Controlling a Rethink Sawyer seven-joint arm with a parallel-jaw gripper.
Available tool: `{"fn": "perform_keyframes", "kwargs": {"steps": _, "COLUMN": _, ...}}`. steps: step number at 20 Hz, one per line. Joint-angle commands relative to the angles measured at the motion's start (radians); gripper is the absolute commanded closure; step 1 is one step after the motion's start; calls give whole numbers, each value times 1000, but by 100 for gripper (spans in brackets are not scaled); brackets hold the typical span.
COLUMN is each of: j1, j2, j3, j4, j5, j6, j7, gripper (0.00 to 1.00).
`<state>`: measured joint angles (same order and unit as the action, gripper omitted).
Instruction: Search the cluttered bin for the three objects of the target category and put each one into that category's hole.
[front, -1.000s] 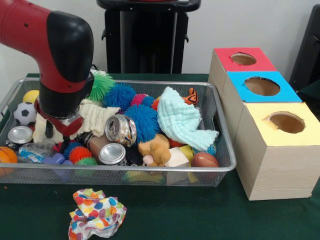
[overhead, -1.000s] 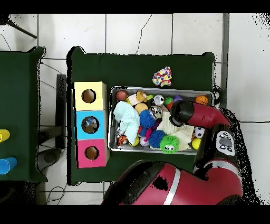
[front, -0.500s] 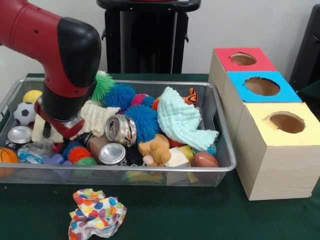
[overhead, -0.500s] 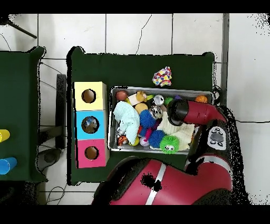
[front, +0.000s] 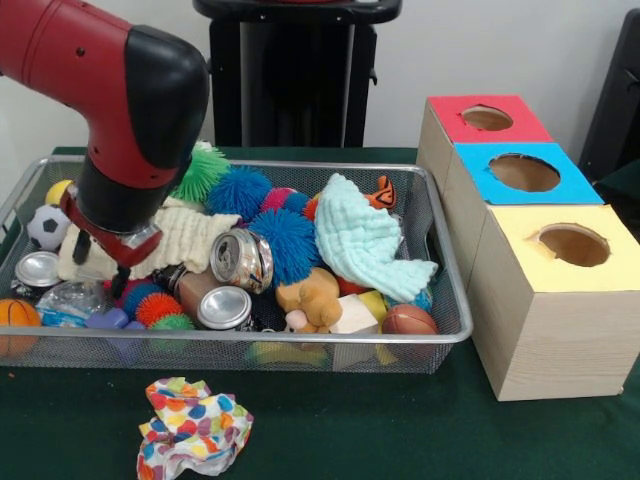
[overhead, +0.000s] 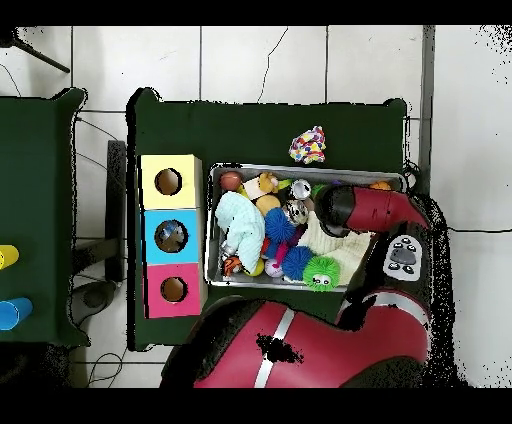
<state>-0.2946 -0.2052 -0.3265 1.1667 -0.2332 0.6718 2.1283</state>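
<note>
A wire bin (front: 300, 337) holds a jumble of toys, cloths and cans. My gripper (front: 100, 275) hangs low over the bin's left part, above a cream cloth (front: 190, 235) and a crushed plastic bottle (front: 68, 300). Its two black fingers (front: 82, 247) stand apart, open, with nothing between them. Three cans show: one by the left wall (front: 38, 270), one tilted in the middle (front: 241, 260), one near the front (front: 223, 307). To the right stand the red box (front: 487, 118), the blue box (front: 524, 172) and the yellow box (front: 573, 244), each with a round hole. In the overhead view the arm (overhead: 365, 210) hides the gripper.
Spiky balls in blue (front: 285, 240) and green (front: 205, 172), a mint cloth (front: 370, 240), a plush toy (front: 310, 297), a football (front: 409, 320), a soccer ball (front: 47, 227) and a basketball (front: 14, 312) fill the bin. A colourful crumpled cloth (front: 193, 425) lies on the table before it.
The gripper has risen a little and drifted left in the front view, over the cream cloth. In the overhead view the arm has swung toward the bin's upper edge. Nothing was taken hold of.
</note>
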Motion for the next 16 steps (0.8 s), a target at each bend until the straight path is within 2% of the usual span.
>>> {"fn": "perform_keyframes", "kwargs": {"steps": 1, "j1": 29, "j2": -45, "j3": -42, "j4": -80, "j5": -56, "j6": 201, "j7": -40, "gripper": 0}}
{"fn": "perform_keyframes", "kwargs": {"steps": 5, "j1": 19, "j2": -3, "j3": -46, "j4": -134, "j5": -63, "j6": 187, "j7": -35, "gripper": 0}}
{"fn": "perform_keyframes", "kwargs": {"steps": 11, "j1": -28, "j2": 62, "j3": 23, "j4": -163, "j5": -50, "j6": 118, "j7": -63, "gripper": 0}}
{"fn": "perform_keyframes", "kwargs": {"steps": 13, "j1": -60, "j2": 62, "j3": 85, "j4": -149, "j5": -39, "j6": 80, "j7": -123, "gripper": 0}}
{"fn": "perform_keyframes", "kwargs": {"steps": 16, "j1": -137, "j2": 24, "j3": 225, "j4": -52, "j5": 24, "j6": -48, "j7": -144, "gripper": 0}}
